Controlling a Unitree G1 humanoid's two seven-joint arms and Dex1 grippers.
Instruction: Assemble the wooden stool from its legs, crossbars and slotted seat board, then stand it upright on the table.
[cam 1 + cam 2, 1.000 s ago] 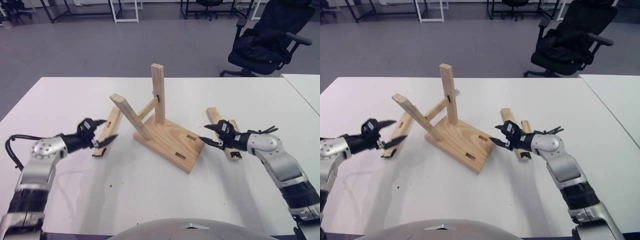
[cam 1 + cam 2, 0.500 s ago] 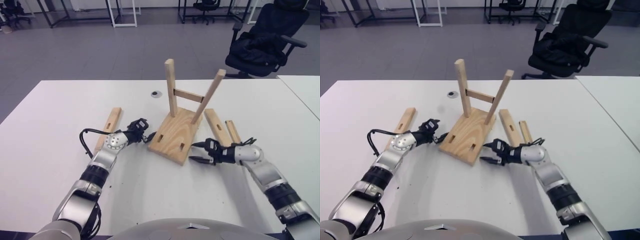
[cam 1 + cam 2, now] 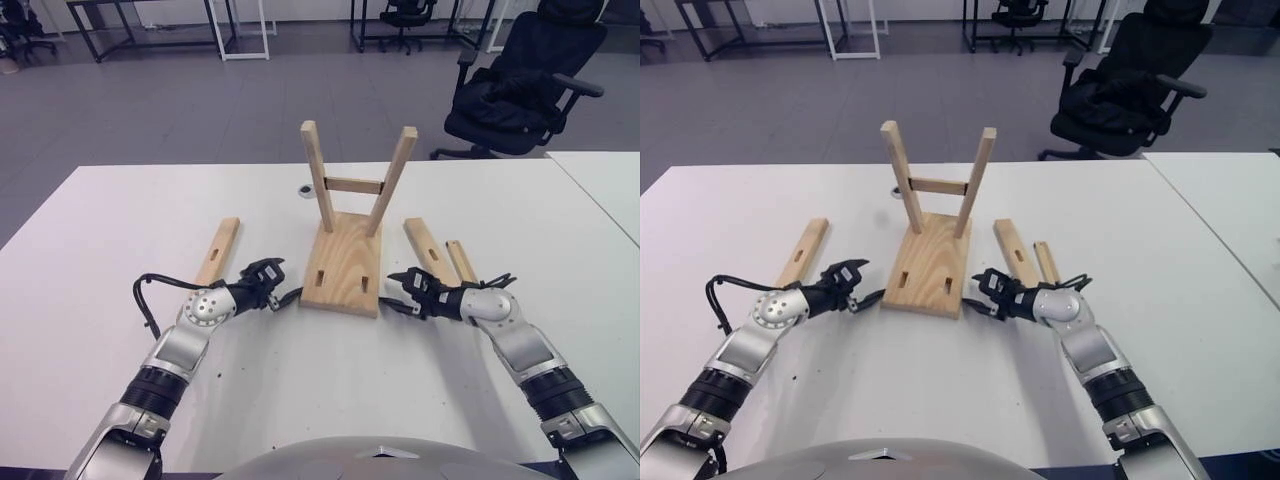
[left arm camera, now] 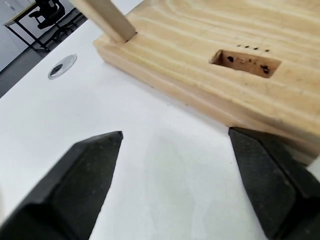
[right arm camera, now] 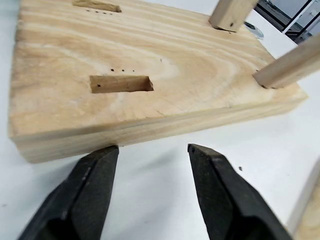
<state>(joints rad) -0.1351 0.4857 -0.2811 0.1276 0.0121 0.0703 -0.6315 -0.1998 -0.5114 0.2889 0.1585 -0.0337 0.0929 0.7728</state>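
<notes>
Two legs standing in seat board, left gripper wide, right gripper part open, flanking it

Black office chair on grey floor, metal desk frames behind, 2nd white table at rt.

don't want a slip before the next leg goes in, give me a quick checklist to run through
1. left gripper open, holding nothing: ok
2. right gripper open, holding nothing: ok
3. seat board flat on the table: ok
4. left slot and right slot empty: ok
5. left fitted leg and right fitted leg fully seated: cannot tell
6. left loose leg, right loose leg and loose crossbar lying free: ok
</notes>
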